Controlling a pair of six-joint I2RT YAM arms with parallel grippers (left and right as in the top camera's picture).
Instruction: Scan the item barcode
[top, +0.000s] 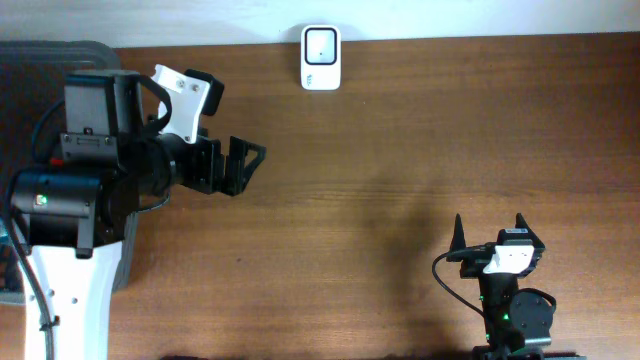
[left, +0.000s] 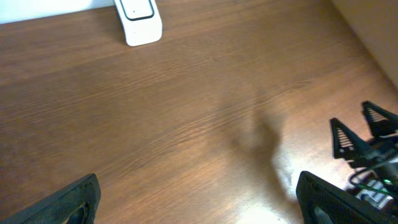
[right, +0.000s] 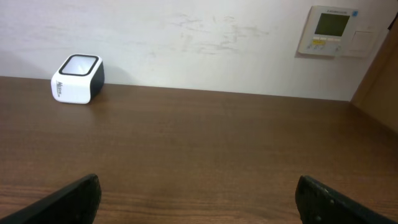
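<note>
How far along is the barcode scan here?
Done: nothing visible. The white scanner sits untouched at the far edge of the table, with no item near it. In hand: nothing; the left gripper and right gripper both hover with jaws open and empty. Left: everything. Items show only in part, in the basket at the left, so one must be fetched and its barcode presented to the scanner.

Perhaps an office — wall control panel (right: 336, 30), wooden table (top: 400, 160).

Scanner (top: 321, 57) at far edge of table (top: 400, 200), near the wall (right: 186, 37)
</note>
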